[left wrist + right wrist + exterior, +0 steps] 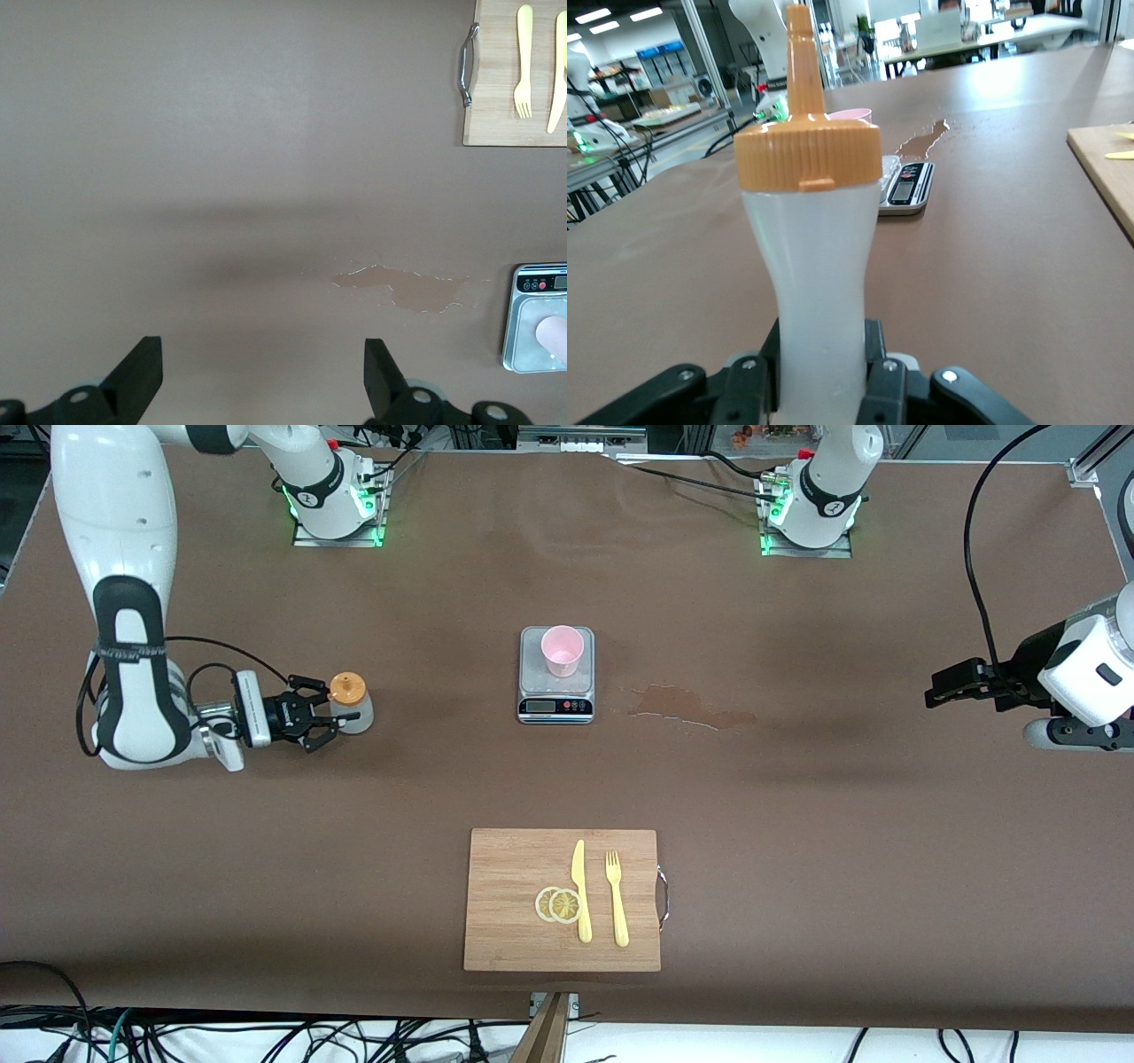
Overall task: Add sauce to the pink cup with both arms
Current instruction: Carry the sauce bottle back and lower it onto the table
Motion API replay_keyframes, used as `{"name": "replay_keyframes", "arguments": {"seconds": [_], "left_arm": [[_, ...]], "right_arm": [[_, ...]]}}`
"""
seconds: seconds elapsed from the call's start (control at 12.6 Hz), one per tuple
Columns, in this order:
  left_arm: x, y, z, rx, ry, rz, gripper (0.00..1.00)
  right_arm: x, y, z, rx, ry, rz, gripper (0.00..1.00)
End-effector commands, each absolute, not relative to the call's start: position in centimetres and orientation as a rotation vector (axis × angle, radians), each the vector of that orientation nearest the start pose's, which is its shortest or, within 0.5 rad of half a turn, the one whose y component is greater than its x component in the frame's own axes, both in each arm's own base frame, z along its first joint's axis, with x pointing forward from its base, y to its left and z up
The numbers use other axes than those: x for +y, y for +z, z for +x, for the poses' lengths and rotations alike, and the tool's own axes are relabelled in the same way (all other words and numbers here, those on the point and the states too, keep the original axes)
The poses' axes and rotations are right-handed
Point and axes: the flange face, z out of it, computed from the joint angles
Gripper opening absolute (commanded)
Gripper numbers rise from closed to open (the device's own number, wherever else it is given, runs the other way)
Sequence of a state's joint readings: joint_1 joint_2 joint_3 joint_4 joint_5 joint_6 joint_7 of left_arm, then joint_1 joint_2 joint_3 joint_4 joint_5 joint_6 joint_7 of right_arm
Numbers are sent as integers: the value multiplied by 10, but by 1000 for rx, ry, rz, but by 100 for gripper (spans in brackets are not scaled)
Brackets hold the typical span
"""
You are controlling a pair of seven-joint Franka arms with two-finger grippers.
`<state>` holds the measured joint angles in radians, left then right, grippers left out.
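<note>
Front view: right claw (330, 717), mid-left of frame, is clamping the sauce (351, 701) above the table (797, 797). Cup (563, 650) is sitting on the scale (555, 691), upper centre. Left claw (939, 689) is waiting at right edge, fingers apart.

Robotics lab, two arm bases (337, 491) bolted to brown-covered table (797, 797), loose cables (266, 1036), workbenches (647, 115)

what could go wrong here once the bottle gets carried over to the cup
The right gripper is shut low on the sauce bottle, so the tall bottle could tilt or squirt early under the squeeze. The pink cup stands loose on a small scale and nothing holds it: the open left gripper waits over bare table, so a nozzle bump might tip the cup.
</note>
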<state>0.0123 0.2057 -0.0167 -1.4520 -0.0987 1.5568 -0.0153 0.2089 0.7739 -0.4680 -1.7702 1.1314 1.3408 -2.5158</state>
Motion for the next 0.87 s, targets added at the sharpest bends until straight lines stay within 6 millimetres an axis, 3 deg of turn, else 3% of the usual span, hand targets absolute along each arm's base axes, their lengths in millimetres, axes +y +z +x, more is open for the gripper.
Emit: {"name": "replay_keyframes", "arguments": {"seconds": [0.0, 0.16, 0.24, 0.32, 0.48, 0.8], "left_arm": [[-15, 564, 615, 19, 157, -3228, 100], [-16, 564, 615, 19, 157, -3227, 100], [-18, 564, 615, 24, 157, -3227, 100], [-18, 564, 615, 26, 157, -3226, 100], [-19, 565, 615, 29, 155, -3224, 100], [-24, 573, 620, 50, 123, -3221, 100]], "right_arm": [[-52, 131, 591, -1499, -737, -1186, 29], [-59, 116, 589, -1443, -815, -1158, 31], [-61, 114, 588, -1429, -824, -1154, 61], [-62, 115, 588, -1432, -819, -1154, 98], [-76, 117, 583, -1440, -785, -1162, 100], [-104, 144, 599, -1540, -651, -1208, 100]]}}
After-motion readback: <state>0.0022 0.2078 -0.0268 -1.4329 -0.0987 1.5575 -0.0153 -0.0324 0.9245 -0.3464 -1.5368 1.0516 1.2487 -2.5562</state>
